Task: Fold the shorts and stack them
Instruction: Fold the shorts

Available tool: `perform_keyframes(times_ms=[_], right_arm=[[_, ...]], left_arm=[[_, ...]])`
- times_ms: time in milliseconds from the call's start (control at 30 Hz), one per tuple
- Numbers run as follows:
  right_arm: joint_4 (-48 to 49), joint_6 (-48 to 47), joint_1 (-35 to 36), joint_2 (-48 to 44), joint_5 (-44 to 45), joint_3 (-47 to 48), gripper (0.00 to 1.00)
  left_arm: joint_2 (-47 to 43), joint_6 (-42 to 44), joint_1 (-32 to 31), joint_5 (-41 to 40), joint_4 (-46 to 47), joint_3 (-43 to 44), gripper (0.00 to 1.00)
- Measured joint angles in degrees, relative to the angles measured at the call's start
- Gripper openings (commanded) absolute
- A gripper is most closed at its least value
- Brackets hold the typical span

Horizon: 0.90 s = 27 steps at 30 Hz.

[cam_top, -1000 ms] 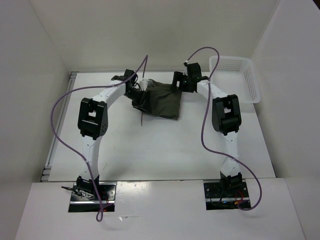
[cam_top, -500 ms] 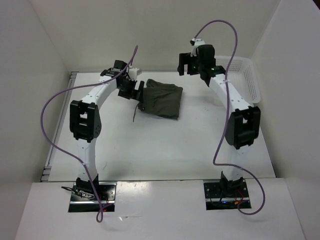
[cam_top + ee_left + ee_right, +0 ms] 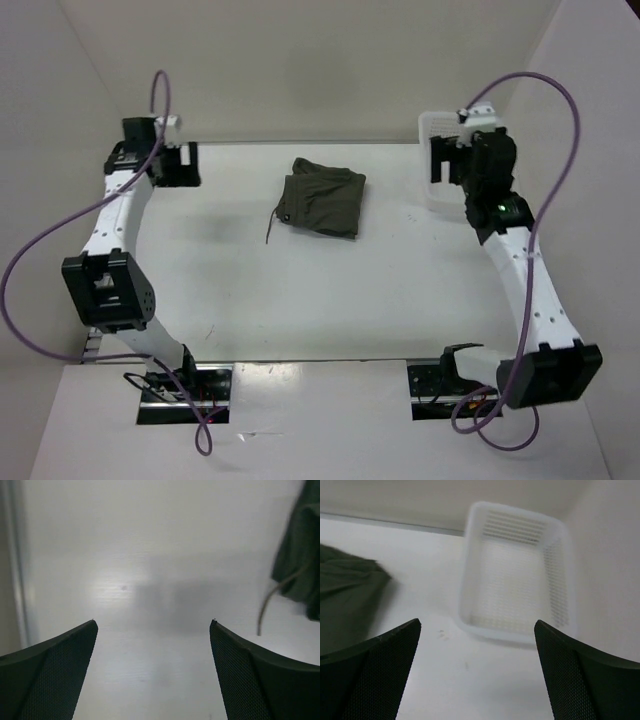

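The dark olive-green shorts (image 3: 325, 197) lie folded in a compact bundle at the back middle of the table, their thin drawstring (image 3: 273, 226) trailing off the left side. An edge of them shows at the right of the left wrist view (image 3: 299, 555) and at the left of the right wrist view (image 3: 345, 590). My left gripper (image 3: 180, 165) is open and empty at the far left, well apart from the shorts; its wrist view (image 3: 154, 625) shows bare table between the fingers. My right gripper (image 3: 445, 165) is open and empty at the far right (image 3: 477, 625).
A white mesh basket (image 3: 515, 575) stands at the back right corner, partly hidden behind my right gripper in the top view (image 3: 428, 125). White walls enclose the table on three sides. Purple cables loop off both arms.
Both grippers have let go of the shorts and swung outward, the left to the far left, the right toward the basket. The shorts now lie folded on the table.
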Motion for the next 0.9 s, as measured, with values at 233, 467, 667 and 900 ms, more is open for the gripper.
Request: perform_keyframes(times_ms=[233,467,667,900], right_arm=[[0.46,0.26,-8.33,-13.68,3.06,-8.94,0.99],[0.63,2.36,-10.19,-20.85,3.08,-12.28,0.99],[0.24,3.48,-10.43,-23.87,2.73,-14.47,0.99],[0.2,4.24,-10.43,-23.98,2.12,-14.69,0.99]], left_arm=[[-7.32,-0.02,12.72,-1.36,1.25,-9.79,0.99],[-11.34,0.0,11.89,-0.61,1.66,-10.38,0.99],[-13.33,0.0,12.09,-0.44,2.89,-11.96,0.99],[-14.67,0.0,12.09,-0.7,3.67,-14.38,0.99]])
